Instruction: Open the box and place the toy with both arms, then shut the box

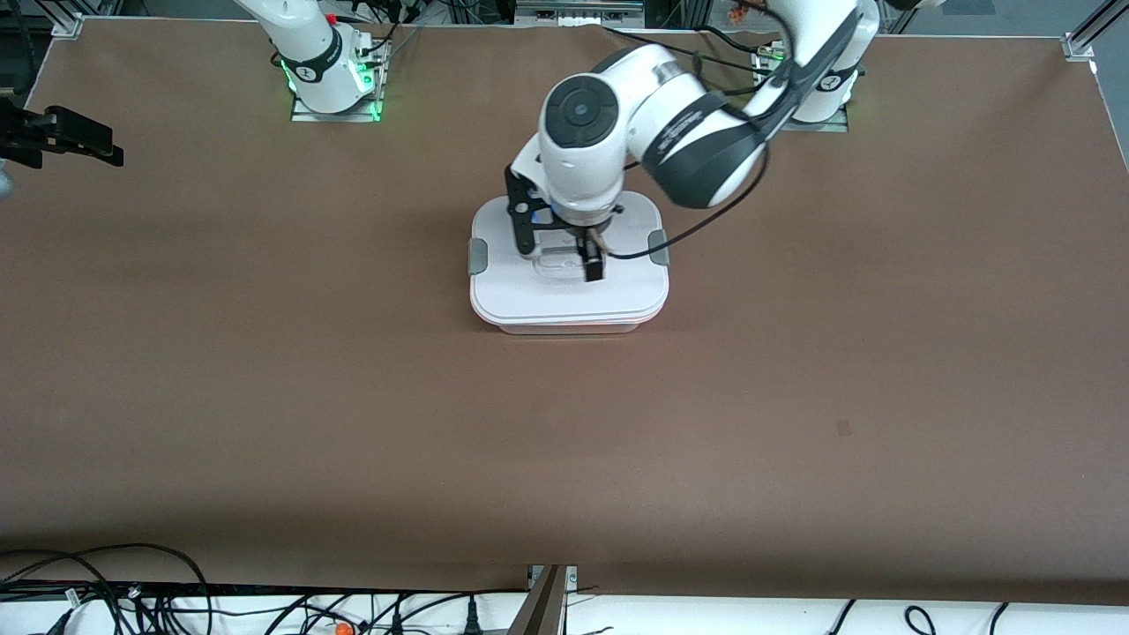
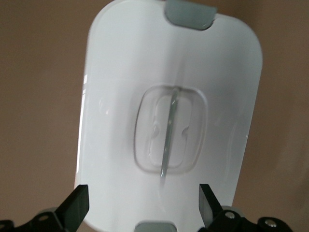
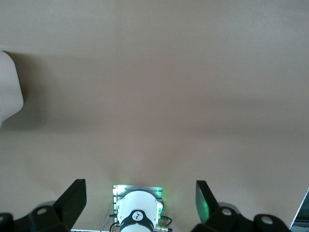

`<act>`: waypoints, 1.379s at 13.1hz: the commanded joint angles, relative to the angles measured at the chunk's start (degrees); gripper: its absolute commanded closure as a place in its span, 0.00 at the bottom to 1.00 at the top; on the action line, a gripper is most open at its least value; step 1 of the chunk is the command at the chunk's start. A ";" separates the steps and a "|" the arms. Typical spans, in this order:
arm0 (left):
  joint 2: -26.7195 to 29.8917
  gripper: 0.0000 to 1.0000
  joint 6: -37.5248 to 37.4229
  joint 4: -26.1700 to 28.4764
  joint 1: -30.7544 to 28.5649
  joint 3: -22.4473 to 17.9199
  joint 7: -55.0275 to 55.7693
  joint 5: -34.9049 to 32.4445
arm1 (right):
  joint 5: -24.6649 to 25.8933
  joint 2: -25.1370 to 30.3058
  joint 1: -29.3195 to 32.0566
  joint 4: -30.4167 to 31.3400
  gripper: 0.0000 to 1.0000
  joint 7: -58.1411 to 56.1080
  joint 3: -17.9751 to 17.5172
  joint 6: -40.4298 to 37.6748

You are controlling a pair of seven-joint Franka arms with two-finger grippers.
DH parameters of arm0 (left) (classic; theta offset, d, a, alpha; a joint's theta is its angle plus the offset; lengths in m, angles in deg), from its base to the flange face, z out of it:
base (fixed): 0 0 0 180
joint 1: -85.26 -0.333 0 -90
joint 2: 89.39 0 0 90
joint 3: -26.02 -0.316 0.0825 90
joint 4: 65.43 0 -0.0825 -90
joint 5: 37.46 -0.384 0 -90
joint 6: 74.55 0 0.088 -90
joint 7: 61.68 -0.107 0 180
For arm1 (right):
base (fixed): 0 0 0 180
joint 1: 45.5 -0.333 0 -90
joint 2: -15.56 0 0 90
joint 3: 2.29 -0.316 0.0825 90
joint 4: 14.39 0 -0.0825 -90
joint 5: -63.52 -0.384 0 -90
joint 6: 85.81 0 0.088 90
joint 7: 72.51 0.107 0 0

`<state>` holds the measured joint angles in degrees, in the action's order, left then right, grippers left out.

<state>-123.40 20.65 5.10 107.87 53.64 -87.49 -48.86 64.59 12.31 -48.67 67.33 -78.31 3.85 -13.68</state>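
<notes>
Left pincer (image 1: 564, 251) spread above closed box (image 1: 568, 300)

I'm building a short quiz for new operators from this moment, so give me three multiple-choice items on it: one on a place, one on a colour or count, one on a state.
1. Where is the left gripper?
A. over the lid of the box
B. over bare table
C. at its own base

2. How many grey clips show on the lid in the front view?
A. none
B. two
C. four

3. How is the box now?
A. lid off
B. lid on
C. tipped on its side

Answers:
1. A, the left wrist view looks straight down on the white lid and its recessed handle.
2. B, one clip on each short side.
3. B, the lid lies flat on the pinkish base.
</notes>
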 commanded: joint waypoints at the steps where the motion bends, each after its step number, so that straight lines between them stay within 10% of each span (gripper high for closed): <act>1: 5.25 0.00 -5.88 0.83 -4.40 -0.10 8.19 0.32 | -0.10 0.70 0.10 0.81 0.00 0.52 -0.16 0.47; 8: 13.70 0.00 -9.33 2.59 -15.57 -3.60 18.33 0.40 | -0.19 0.70 0.10 0.81 0.00 0.61 -0.16 0.56; 11: 26.75 0.00 -2.34 16.15 -23.03 -6.33 18.42 0.85 | -0.10 0.70 0.10 0.81 0.00 0.61 -0.16 0.64; 15: 36.02 0.00 1.74 26.66 -22.19 -23.96 18.42 9.28 | 0.07 0.61 0.10 0.81 0.00 0.52 -0.16 0.65; 18: 37.35 0.00 1.74 27.90 -20.59 -28.83 19.03 9.28 | 0.16 0.61 0.10 0.81 0.00 0.43 -0.16 0.56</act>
<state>-88.08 20.89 30.15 85.14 26.65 -69.91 -40.53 64.57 12.28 -48.68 67.38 -78.31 3.82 -13.59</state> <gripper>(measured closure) 0.000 0.000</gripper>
